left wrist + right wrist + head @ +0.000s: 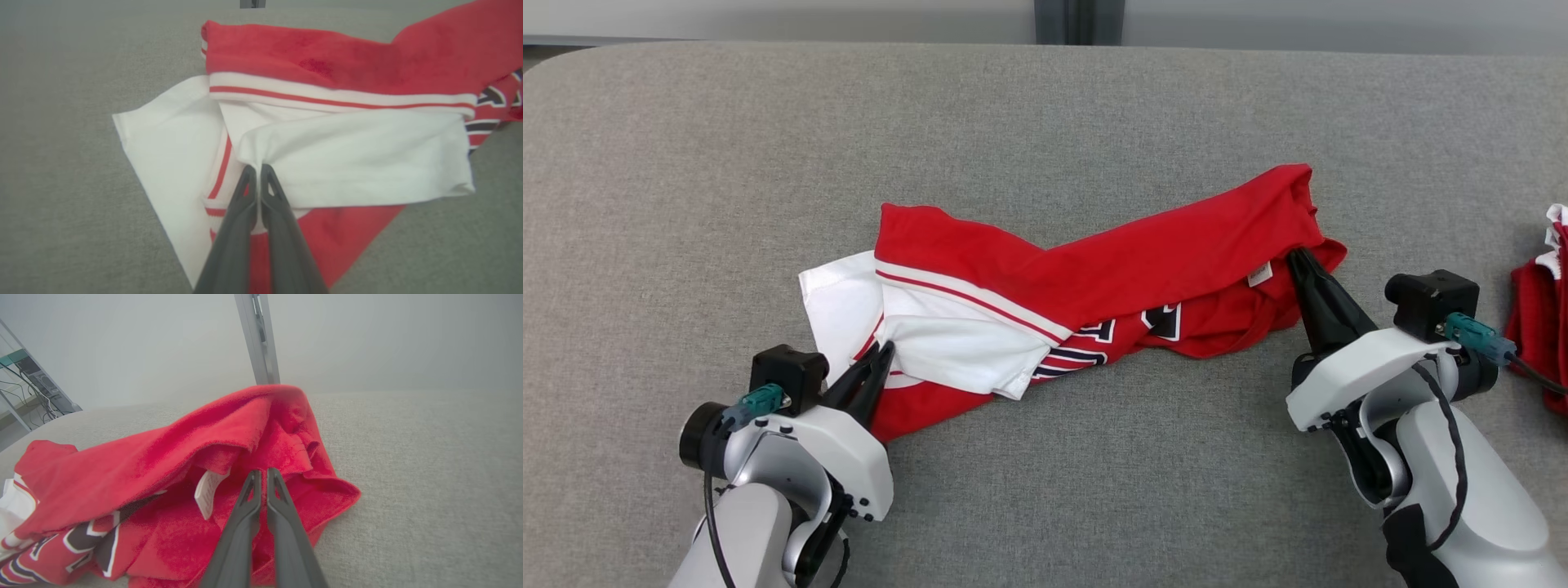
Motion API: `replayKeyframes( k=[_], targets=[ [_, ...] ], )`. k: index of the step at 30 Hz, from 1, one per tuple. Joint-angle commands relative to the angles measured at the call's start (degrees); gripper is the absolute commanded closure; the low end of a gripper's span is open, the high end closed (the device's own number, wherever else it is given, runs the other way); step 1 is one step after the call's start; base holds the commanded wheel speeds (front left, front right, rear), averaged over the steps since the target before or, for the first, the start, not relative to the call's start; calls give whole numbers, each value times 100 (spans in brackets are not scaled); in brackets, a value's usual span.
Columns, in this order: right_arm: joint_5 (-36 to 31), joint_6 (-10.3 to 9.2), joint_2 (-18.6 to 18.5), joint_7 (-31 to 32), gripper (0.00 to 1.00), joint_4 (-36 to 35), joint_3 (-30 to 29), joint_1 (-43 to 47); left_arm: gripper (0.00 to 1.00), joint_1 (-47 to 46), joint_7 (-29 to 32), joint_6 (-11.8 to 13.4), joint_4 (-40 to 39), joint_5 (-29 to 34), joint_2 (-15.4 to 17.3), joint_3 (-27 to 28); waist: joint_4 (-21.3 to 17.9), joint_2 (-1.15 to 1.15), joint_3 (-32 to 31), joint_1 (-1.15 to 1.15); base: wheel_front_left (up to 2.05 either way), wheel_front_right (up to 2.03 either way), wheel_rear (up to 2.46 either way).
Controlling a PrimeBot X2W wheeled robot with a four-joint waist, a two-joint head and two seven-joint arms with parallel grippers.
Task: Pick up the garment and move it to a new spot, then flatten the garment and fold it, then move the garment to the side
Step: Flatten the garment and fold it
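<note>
The garment [1143, 253] is a red jersey with white sleeves and dark lettering. It lies twisted in a long band across the grey table [1094, 114]. At its left end, my left gripper [882, 349] is shut on a fold of white sleeve fabric [347, 163], and the left wrist view shows that gripper [257, 167] pinching the cloth at its tips. My right gripper [1297, 255] is at the red right end, beside a small white label [1260, 275]. In the right wrist view my right gripper [263, 471] has its fingers together on a red fold [286, 457].
Another red and white cloth [1543, 310] lies at the table's right edge, near my right wrist. Bare grey table surface stretches behind the garment and in front of it between my arms. A metal post [257, 339] stands beyond the far edge.
</note>
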Motion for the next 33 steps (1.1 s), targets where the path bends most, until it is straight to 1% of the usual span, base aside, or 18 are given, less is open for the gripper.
replayKeyframes(
  k=[1,3,7,9,13,14,15,16,17,18,19,20,23,25,29,33],
  targets=[
    [37,3,-73,-60,100,-45,34,-38,100,-96,-62,49,-48,-38,36,51,-8,0,-24,0,0,0,0],
    [90,3,-136,-170,100,-236,65,14,100,-99,-91,123,-129,28,96,72,-18,0,-66,0,0,0,0],
    [165,3,-288,-250,100,-792,-5,196,100,-28,-160,169,-563,-62,178,186,-63,0,-214,0,0,0,0],
    [158,3,-347,-251,100,-1158,-107,258,100,26,-207,224,-902,-85,242,276,-94,0,-314,0,0,0,0],
    [104,3,-470,-215,100,-1981,-306,335,100,79,-266,426,-1710,-67,378,496,-154,0,-537,0,0,0,0],
    [86,3,-491,-172,100,-2203,-335,342,100,71,-263,460,-1937,-74,395,550,-161,0,-592,0,0,0,0],
    [46,3,-544,-100,100,-2649,-398,342,100,39,-211,522,-2365,-66,456,613,-166,0,-706,0,0,0,0],
    [32,3,-571,-27,100,-2861,-451,331,100,4,-187,575,-2594,-35,500,666,-171,0,-745,0,0,0,0],
    [-26,3,-616,102,100,-3265,-512,257,100,-94,-131,670,-3009,-4,566,784,-181,0,-816,0,0,0,0],
    [-80,3,-637,320,100,-3779,-629,95,100,-289,-45,815,-3585,115,673,927,-188,0,-891,0,0,0,0],
    [-84,3,-641,476,100,-4039,-674,23,100,-462,-22,939,-3955,223,715,1027,-189,0,-947,0,0,0,0],
    [-84,3,-641,476,100,-4039,-674,23,100,-462,-22,939,-3955,223,715,1027,-189,0,-947,0,0,0,0],
    [-109,3,-660,659,100,-4366,-702,-132,100,-699,82,1072,-4393,373,771,1106,-197,0,-1047,0,0,0,0],
    [-119,3,-667,751,100,-4544,-717,-225,100,-858,164,1113,-4615,434,849,1159,-217,0,-1131,0,0,0,0],
    [-71,3,-653,958,100,-4826,-786,-302,100,-1120,320,1132,-4964,546,952,1168,-253,0,-1207,0,0,0,0],
    [-35,3,-668,1067,100,-4983,-815,-378,100,-1318,489,1133,-5139,640,1014,1104,-300,0,-1228,0,0,0,0]
  ],
)
